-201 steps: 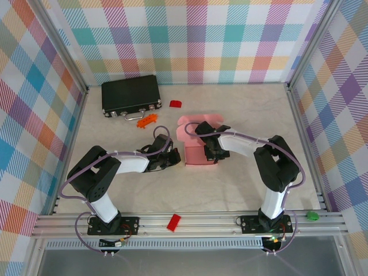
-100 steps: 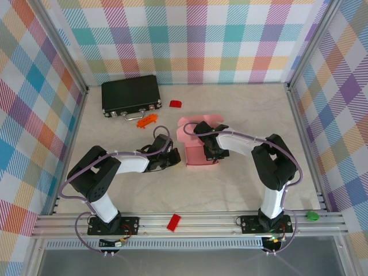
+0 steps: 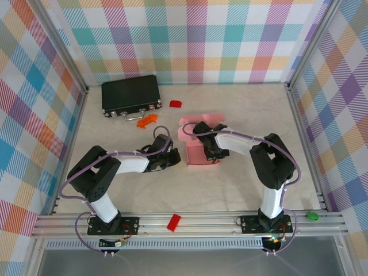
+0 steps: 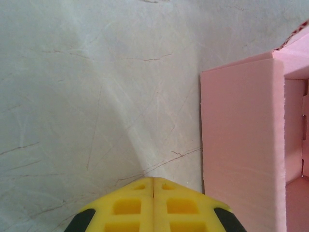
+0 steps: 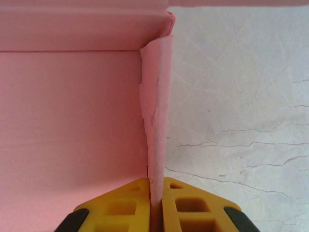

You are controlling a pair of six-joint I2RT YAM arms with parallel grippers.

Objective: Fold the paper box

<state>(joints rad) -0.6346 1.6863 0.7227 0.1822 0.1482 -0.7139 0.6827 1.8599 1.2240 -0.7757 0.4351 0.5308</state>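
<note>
Where the paper box sits: the paper box (image 3: 194,158) is near the middle of the table (image 3: 241,184), partly raised, with walls up and a flap spread on its far side.
Right gripper: the right gripper (image 5: 156,193) is pinched on one thin upright wall of the box; the card edge runs up between the yellow fingers (image 5: 193,205).
Left gripper: the left gripper (image 4: 153,186) is pressed together with nothing in it, low over the table just left of the box's left wall.
Weight and stiffness: probably very light, springy thin card. It should slide or tip under a small push, and creases may reopen unless pressed flat.
Fragility: the pinched edge looks ragged and slightly curled, so a hard pull could tear or kink it.
Where to hold: best by a wall or flap close to a crease, with the other gripper bracing the opposite wall.
Open room: bare table lies on the near side and to the right. The black case (image 3: 131,95) lies far-left, one small red piece at the far side and another on the near rail, apart from the box.
Edges: frame rails (image 3: 218,221) bound the table, well apart from the work.
</note>
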